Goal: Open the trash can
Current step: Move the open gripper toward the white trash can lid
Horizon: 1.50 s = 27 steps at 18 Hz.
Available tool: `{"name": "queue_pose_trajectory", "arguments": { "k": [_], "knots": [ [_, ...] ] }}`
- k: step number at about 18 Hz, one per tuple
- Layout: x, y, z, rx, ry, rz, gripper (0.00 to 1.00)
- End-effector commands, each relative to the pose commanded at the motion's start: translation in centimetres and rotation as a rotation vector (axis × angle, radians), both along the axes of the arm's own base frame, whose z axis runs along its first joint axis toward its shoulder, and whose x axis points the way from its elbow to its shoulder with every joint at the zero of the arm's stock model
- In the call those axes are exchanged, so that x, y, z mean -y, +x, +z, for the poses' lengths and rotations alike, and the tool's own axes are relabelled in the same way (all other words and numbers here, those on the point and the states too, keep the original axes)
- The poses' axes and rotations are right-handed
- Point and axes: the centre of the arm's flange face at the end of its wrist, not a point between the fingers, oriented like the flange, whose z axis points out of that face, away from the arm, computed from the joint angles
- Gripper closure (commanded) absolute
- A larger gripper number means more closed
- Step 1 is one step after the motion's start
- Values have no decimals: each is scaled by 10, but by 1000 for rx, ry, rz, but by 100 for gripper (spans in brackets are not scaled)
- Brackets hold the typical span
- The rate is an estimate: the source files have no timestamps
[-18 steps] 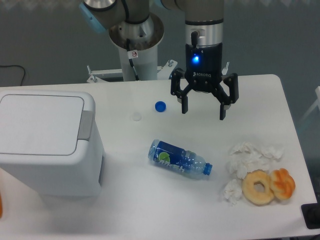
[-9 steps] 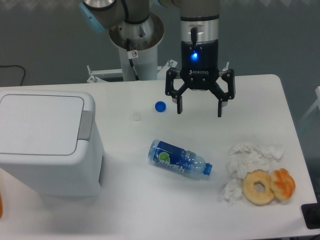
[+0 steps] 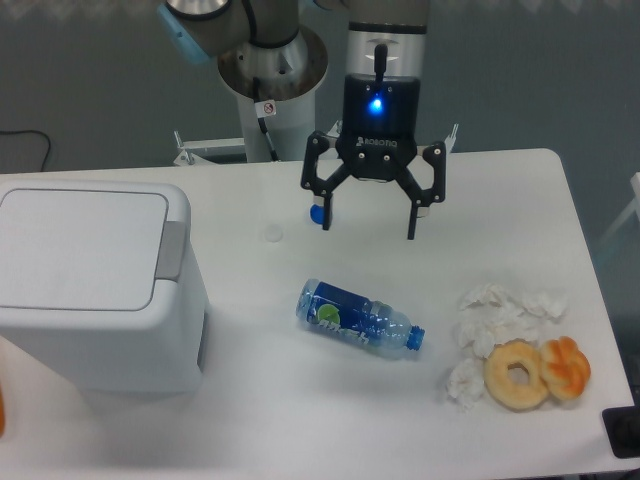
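Gripper (image 3: 368, 222) now sits left of where it was half a second ago — shifted toward the frame's left across both earlier frames, and slightly up. Fingers (image 3: 412, 222) spread wide, released, nothing between them. Blue status light on the gripper body lit.

Trash can (image 3: 95, 285) occupies the left side of the frame, unmoved; white lid flat and closed, grey push tab (image 3: 169, 249) on its right edge. Gripper well apart from it, at upper centre.

The left finger now overlaps the small blue bottle cap (image 3: 317, 213) in the picture, partly hiding it; earlier the cap was fully visible just left of the gripper. Cannot tell whether finger and cap touch.

Other items on the white counter (image 3: 520, 190) unchanged — plastic bottle (image 3: 358, 317) with blue label lying on its side at centre, crumpled tissues (image 3: 495, 318) at lower right, a doughnut (image 3: 518, 375) touching an orange pastry (image 3: 567, 367) beside them. A faint small white disc (image 3: 272, 233) lies left of the blue cap.
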Motion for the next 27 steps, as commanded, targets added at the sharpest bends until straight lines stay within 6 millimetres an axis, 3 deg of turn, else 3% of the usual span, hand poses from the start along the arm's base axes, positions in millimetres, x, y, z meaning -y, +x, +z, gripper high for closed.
{"name": "queue_pose_trajectory", "arguments": {
  "k": [4,10,18,27],
  "knots": [
    [-13,17,0,17,8,-25,0],
    [-21,24,-4,96,17,29,0],
    [-42,48,-15,206,56,-17,0],
    [-74,78,-44,243,6,-93,0]
  ]
}}
